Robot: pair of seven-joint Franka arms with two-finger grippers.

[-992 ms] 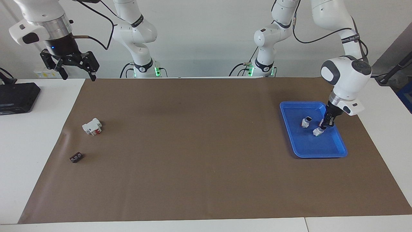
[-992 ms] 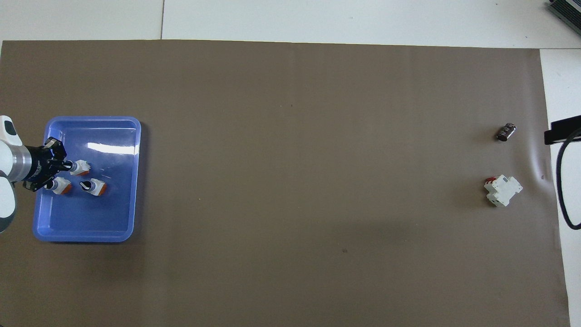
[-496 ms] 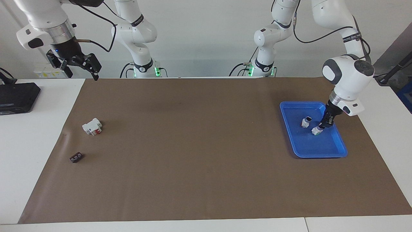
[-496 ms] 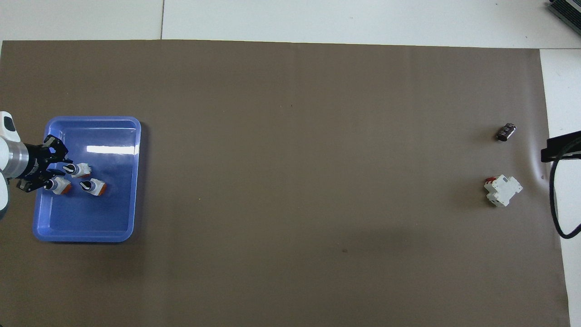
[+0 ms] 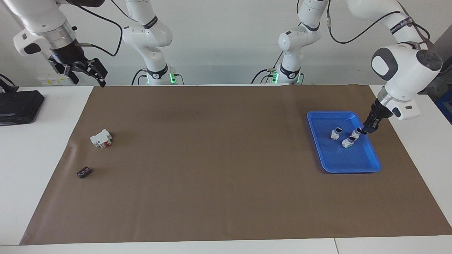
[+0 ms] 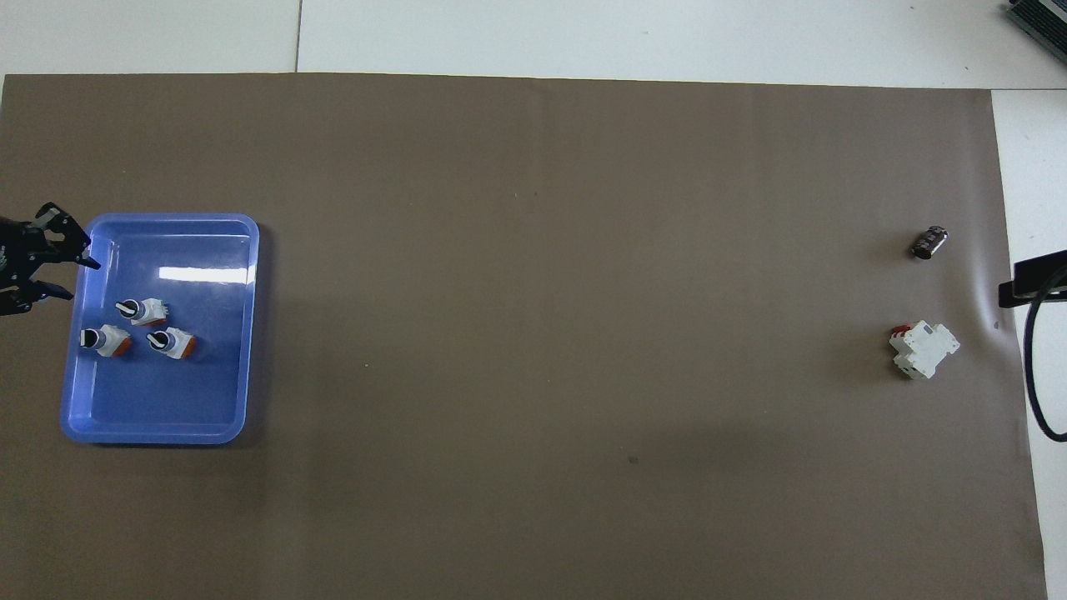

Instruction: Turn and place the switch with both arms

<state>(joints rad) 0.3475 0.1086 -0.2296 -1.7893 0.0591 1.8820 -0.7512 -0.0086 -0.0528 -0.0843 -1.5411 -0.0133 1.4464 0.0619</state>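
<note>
The switch (image 6: 143,311) (image 5: 348,142), white with a dark knob, lies in the blue tray (image 6: 208,408) (image 5: 356,165) at the left arm's end of the mat. Two similar switches (image 6: 104,340) (image 6: 171,342) with orange ends lie beside it. My left gripper (image 6: 79,279) (image 5: 367,129) hangs open over the tray's rim, apart from the switches and holding nothing. Raised over the table's edge at the right arm's end, my right gripper (image 5: 88,81) stands open and empty; it does not show in the overhead view.
A white block with a red part (image 5: 101,138) (image 6: 924,350) and a small dark piece (image 5: 83,172) (image 6: 929,242) lie on the brown mat near the right arm's end. A black box (image 5: 19,106) sits on the white table beside the mat.
The left gripper opened, let go of the switch's knob and drew back up off it to the tray's rim. The switch stays in the tray. The right gripper stayed about where it was.
</note>
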